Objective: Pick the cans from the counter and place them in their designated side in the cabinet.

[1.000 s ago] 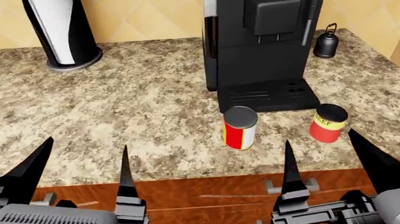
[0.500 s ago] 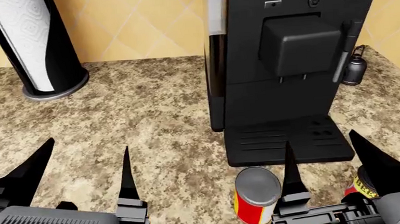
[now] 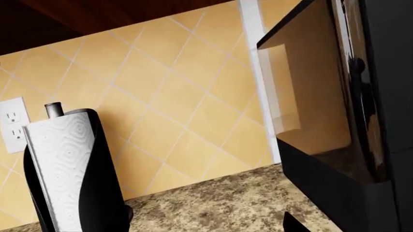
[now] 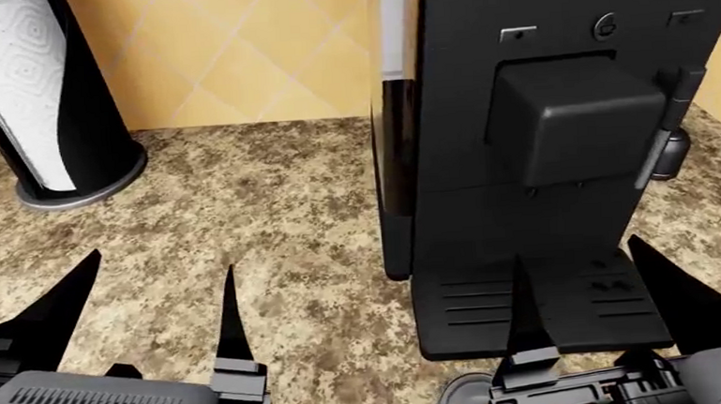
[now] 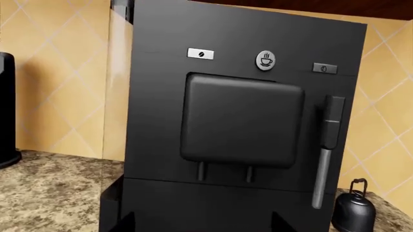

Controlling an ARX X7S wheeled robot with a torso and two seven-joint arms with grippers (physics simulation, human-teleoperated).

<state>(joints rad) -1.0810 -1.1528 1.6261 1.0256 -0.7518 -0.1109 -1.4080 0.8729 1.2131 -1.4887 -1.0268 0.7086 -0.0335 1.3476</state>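
Note:
Only the grey lid of the slimmer can [image 4: 465, 398] shows, at the head view's bottom edge, on the speckled counter [image 4: 275, 226] in front of the coffee machine. The wider can is out of view. My right gripper [image 4: 599, 302] is open with nothing in it; its inner finger stands just right of that lid and its tips point at the machine's drip tray. To the left, my left gripper [image 4: 152, 310] hangs open and empty over bare counter. No can appears in either wrist view. The dark wooden underside of a cabinet [image 3: 96, 14] runs above the tiled wall.
A tall black coffee machine [image 4: 545, 153] stands close ahead of the right gripper, filling the right wrist view [image 5: 239, 121]. A small black kettle [image 5: 351, 210] sits behind its right side. A paper towel holder [image 4: 41, 99] stands at the back left, beside a wall outlet [image 3: 13, 123].
The head view has risen and closed in on the wall. The slimmer can slid down to the bottom edge and the wider can left the view. Both grippers stay open.

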